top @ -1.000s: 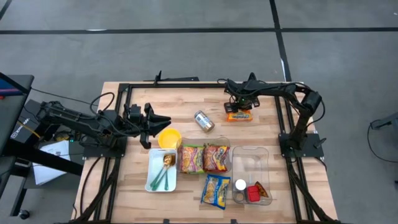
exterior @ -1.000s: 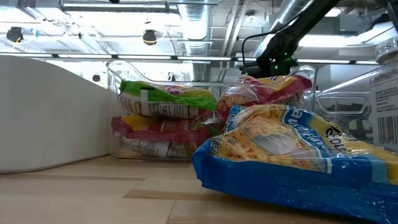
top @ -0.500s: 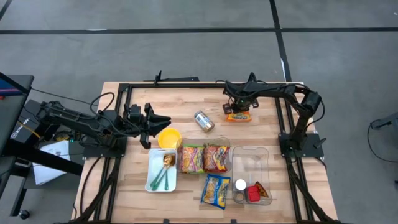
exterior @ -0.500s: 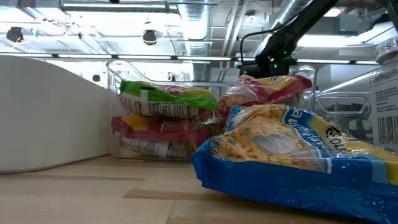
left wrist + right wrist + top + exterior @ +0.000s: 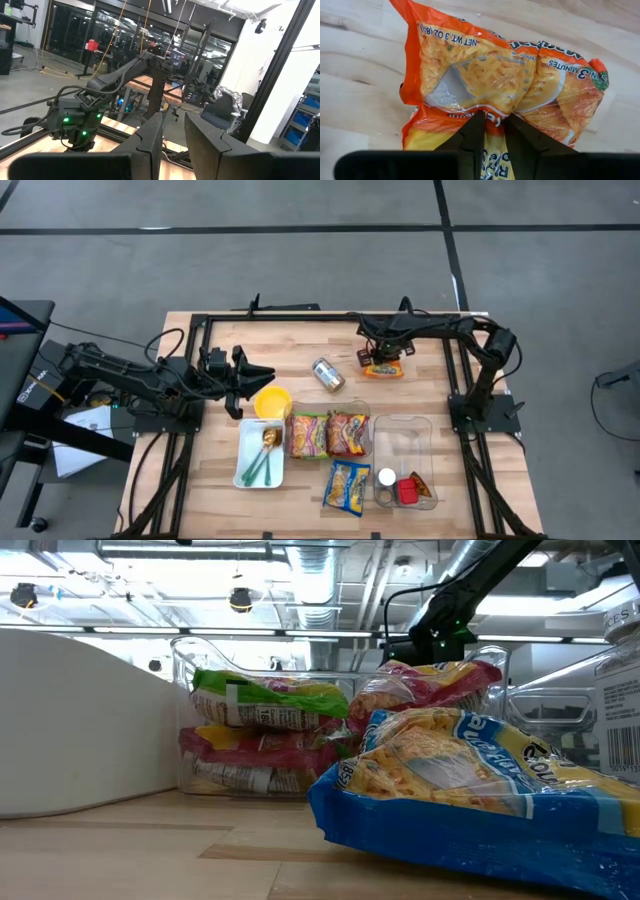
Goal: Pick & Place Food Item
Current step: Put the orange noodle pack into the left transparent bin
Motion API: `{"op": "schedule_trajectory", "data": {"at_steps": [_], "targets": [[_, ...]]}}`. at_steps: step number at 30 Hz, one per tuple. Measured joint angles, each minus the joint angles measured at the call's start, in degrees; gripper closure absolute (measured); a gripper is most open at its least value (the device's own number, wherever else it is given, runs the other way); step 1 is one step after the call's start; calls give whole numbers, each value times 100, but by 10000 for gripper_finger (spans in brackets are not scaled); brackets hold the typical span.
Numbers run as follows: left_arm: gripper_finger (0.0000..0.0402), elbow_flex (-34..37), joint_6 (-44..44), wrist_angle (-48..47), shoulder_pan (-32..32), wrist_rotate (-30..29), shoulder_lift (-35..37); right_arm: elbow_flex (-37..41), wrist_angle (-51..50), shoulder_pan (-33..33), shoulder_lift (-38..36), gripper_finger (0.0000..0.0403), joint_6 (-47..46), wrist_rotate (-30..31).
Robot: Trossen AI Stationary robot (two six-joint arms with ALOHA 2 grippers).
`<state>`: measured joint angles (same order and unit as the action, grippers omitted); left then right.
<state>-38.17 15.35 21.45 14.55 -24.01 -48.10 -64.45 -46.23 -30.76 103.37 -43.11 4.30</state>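
the right gripper (image 5: 381, 360) is down on the orange noodle packet (image 5: 384, 367) at the far side of the table (image 5: 300, 340), right of the tin can (image 5: 328, 374). in the right wrist view the two dark fingers (image 5: 470, 137) are still a little apart over the orange noodle packet; the inspector judges this a grip not yet closed on the wrapper, though how much film, if any, is caught cannot be told. the left gripper (image 5: 243, 380) waits at the table's left side beside the yellow bowl (image 5: 272, 401), fingers nearly together and holding nothing. judged step: securing the packet before lifting it toward a container. two clear bins lie nearer the front: the clear bin with noodle packets (image 5: 331, 434) and the clear bin on the right (image 5: 404, 450), which has bare floor at its far end. to do this well, the lift should be slow and straight up, since a thin pinch of slippery film may slide out and the packet will hang and swing from one edge. the carry should pass above the bin walls. the release should come only once the packet hangs inside the bin.
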Motion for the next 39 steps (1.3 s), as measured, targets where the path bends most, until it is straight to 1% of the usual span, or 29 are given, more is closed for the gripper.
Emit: {"op": "schedule_trajectory", "data": {"at_steps": [5,13,16,20,30,39], "targets": [[325,1,-2,0,0,0,-1,11,-30,118,-151,336,-47,-18],[325,1,-7,0,0,0,0,4,-27,188,-778,336,-86,4],[325,1,-7,0,0,0,0,0,-98,188,-902,336,-109,6],[325,1,-7,0,2,0,0,2,-179,174,-842,336,-140,10],[325,1,-2,0,2,0,0,2,-145,179,-377,336,-59,21],[325,1,2,-2,0,2,0,4,-104,135,-361,336,4,23]]}}
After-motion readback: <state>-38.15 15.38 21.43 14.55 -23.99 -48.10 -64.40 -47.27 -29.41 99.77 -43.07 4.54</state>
